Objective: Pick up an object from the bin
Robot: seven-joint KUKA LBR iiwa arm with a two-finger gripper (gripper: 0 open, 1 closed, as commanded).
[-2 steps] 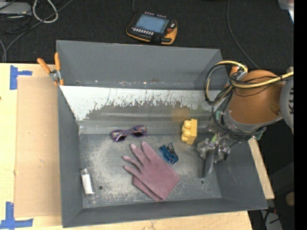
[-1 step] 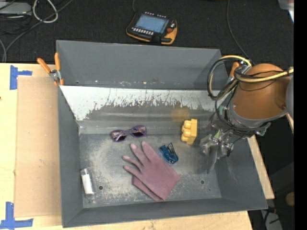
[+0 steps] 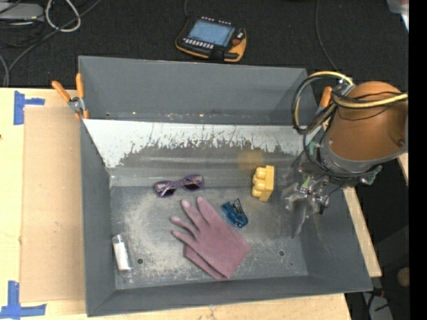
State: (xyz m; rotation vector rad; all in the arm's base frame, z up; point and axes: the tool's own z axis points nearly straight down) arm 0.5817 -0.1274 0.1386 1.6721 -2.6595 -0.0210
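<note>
My gripper (image 3: 303, 204) hangs at the right side of the bin, just above the floor and close to the right wall. A yellow toy block (image 3: 263, 182) stands a little to its left, apart from it. Further left and nearer the front lies a small blue clip-like thing (image 3: 235, 213), beside the edge of a mauve rubber glove (image 3: 210, 239) spread flat on the floor. I see nothing held in the gripper.
Purple sunglasses (image 3: 179, 185) lie toward the back left of the floor. A small white tube (image 3: 121, 253) rests near the front left corner. The arm's orange cover and cables hang over the bin's right rim. Bare floor lies under and in front of the gripper.
</note>
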